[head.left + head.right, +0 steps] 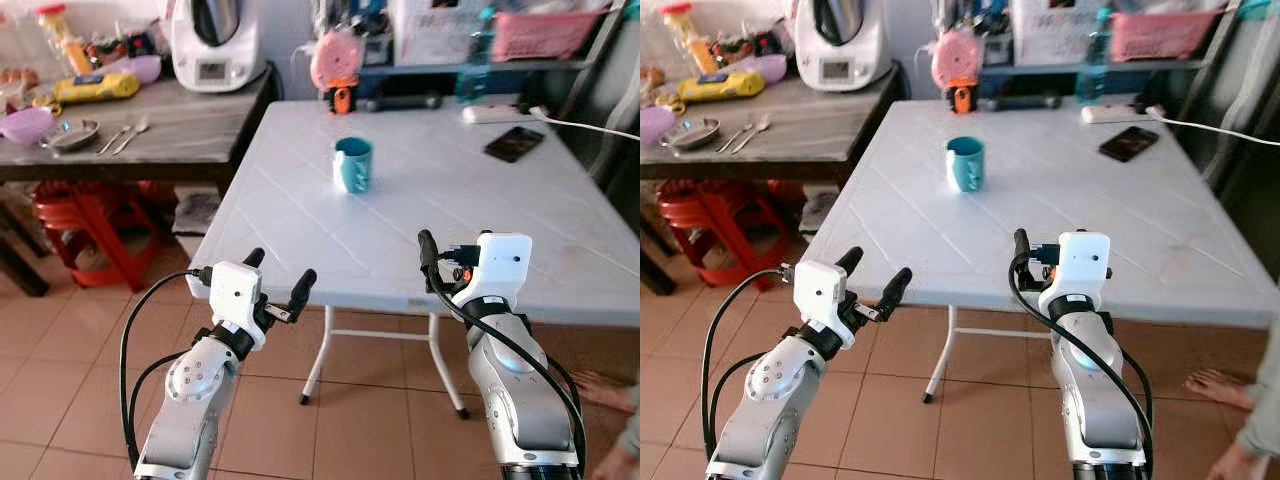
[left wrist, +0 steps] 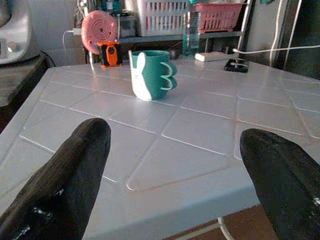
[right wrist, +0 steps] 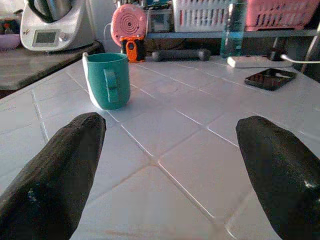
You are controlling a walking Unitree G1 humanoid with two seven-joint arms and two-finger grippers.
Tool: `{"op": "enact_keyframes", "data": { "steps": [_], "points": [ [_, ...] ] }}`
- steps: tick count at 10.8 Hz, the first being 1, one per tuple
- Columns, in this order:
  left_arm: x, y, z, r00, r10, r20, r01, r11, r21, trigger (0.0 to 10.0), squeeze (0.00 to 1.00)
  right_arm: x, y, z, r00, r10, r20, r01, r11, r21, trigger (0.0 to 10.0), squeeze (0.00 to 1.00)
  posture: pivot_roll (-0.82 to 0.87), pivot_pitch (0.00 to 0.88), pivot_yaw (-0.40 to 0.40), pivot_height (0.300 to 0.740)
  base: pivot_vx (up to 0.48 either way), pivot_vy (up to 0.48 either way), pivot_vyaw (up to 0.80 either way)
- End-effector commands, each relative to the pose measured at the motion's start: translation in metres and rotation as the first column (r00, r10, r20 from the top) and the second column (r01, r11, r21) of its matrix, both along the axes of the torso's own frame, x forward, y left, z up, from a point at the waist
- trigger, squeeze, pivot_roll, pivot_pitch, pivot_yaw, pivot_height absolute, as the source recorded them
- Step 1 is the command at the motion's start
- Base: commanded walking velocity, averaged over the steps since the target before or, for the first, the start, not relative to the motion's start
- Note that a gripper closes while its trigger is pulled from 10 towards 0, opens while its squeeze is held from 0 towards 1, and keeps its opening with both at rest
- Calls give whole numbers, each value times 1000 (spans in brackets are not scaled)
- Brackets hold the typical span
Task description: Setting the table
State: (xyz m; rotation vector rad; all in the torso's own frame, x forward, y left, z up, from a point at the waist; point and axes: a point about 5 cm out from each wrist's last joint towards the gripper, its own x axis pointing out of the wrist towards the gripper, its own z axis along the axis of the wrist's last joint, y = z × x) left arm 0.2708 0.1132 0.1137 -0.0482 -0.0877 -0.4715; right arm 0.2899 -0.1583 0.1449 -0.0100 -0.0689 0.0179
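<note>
White moulded plastic folding table (image 1: 480, 220) with a diamond-ribbed top stands on a terracotta tiled floor (image 1: 60, 350), abutting a dark wooden side table (image 1: 190, 125) on the robot's left. On the white table a teal ceramic mug (image 1: 352, 165) stands upright near the centre, well apart from a black smartphone (image 1: 514, 143) lying flat toward the far right and a white power strip (image 1: 495, 113) at the back edge. The remaining tableware sits on the side table: two metal spoons (image 1: 125, 137) lying together just beside a small steel dish (image 1: 72, 133), with a lilac plastic bowl (image 1: 25, 125) next to that. The left gripper (image 1: 278, 274) hovers just short of the near table edge, fingers spread wide and empty; the right gripper (image 3: 165, 165) hovers over the near edge, likewise spread and holding nothing. Judged step: fetching the next item for the setting, probably from the side table (the mug appears already placed). Recommended procedure: turn the body left to face the side table before reaching, approach the spoons from above with the left gripper, and close across the handles rather than the bowls. Flat, thin cutlery may slip or be pushed; keep clear of the dish rim.
</note>
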Motion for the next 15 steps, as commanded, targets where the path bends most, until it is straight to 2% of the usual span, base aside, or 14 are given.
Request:
{"op": "enact_keyframes", "data": {
  "steps": [1,13,15],
  "points": [
    [0,2,2,1000,2,9,-2,1000,7,10000,0,0,1,1,1000,-2,3,2,1000,1,10000,0,-34,0,80,740,307,0,0],
    [-3,2,-1,1000,-7,-6,7,1000,18,10000,0,-1,0,-2,1000,-9,-3,8,1000,-23,10000,0,-34,0,84,740,302,0,0],
    [-4,3,-3,1000,-15,-13,15,1000,6,10000,0,-2,2,-4,1000,-7,-11,6,1000,-27,10000,0,-32,0,84,740,0,0,0]
  ]
}}
